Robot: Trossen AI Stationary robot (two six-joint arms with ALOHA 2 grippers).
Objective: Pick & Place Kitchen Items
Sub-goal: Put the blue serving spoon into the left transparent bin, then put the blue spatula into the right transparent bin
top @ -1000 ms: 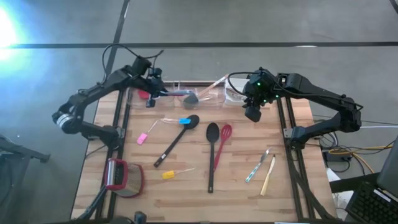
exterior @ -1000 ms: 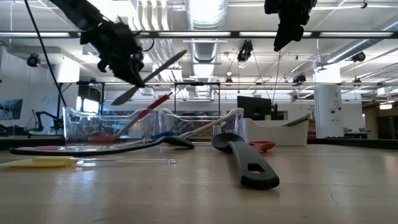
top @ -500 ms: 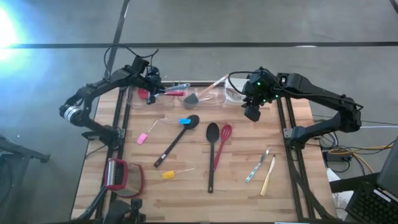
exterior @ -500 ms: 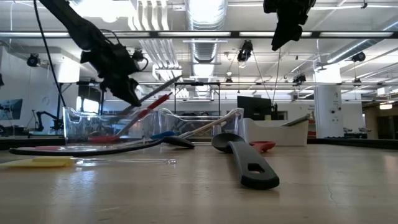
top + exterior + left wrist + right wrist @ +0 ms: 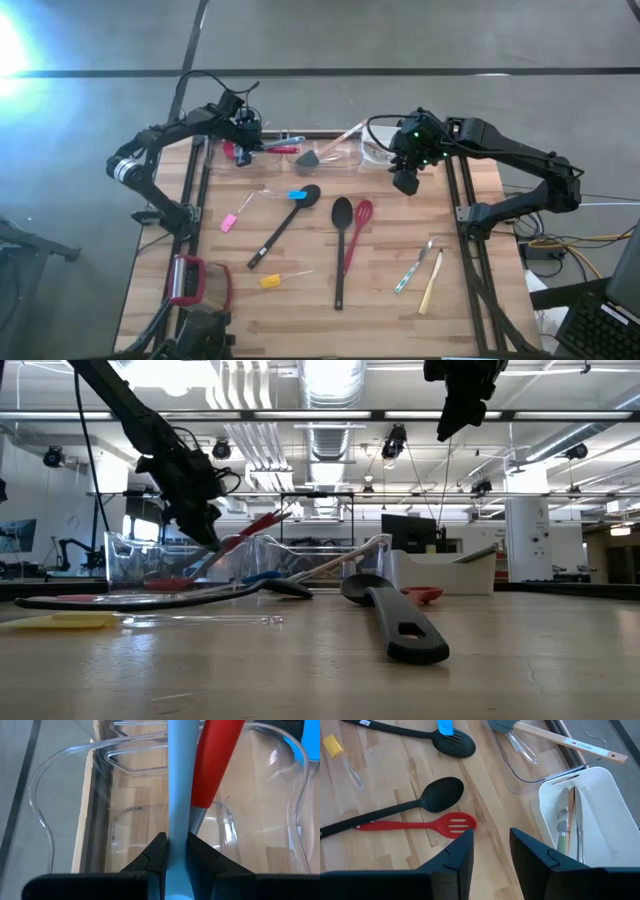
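Note:
My left gripper [image 5: 246, 138] is at the far left of the table, over the clear tub [image 5: 45, 820], and is shut on a pale blue-grey utensil [image 5: 177, 805]. A red-handled utensil [image 5: 216, 765] leans in that tub beside it. My right gripper [image 5: 491, 851] hangs open, high over the far right [image 5: 406, 183], with nothing between its fingers. On the table lie a black slotted spoon [image 5: 285, 222], a black spoon [image 5: 340, 250], a red slotted spatula [image 5: 356, 234], and pink [image 5: 229, 223], blue [image 5: 297, 195] and yellow [image 5: 270, 281] pieces. My left gripper pinches the utensil's pale blue-grey handle [image 5: 177, 837] between its two fingers. The fingers slant down from the table's left side. The handle runs on ahead of them over the inside of the clear tub, close beside the red handle; its far end is out of the wrist view.
A white tub [image 5: 600, 820] with metal cutlery stands at the far right, below my right gripper. A grey spatula with a wooden handle [image 5: 555, 737] lies in a second clear tub. Metal and wooden cutlery [image 5: 422, 272] lie near right. A red-framed round object [image 5: 197, 283] sits near left.
My left gripper has gone down and toward the table's far edge, into the clear tub's opening. The utensil it holds has come down with it: its free end, raised steeply before, now lies low among the handles in the tub.

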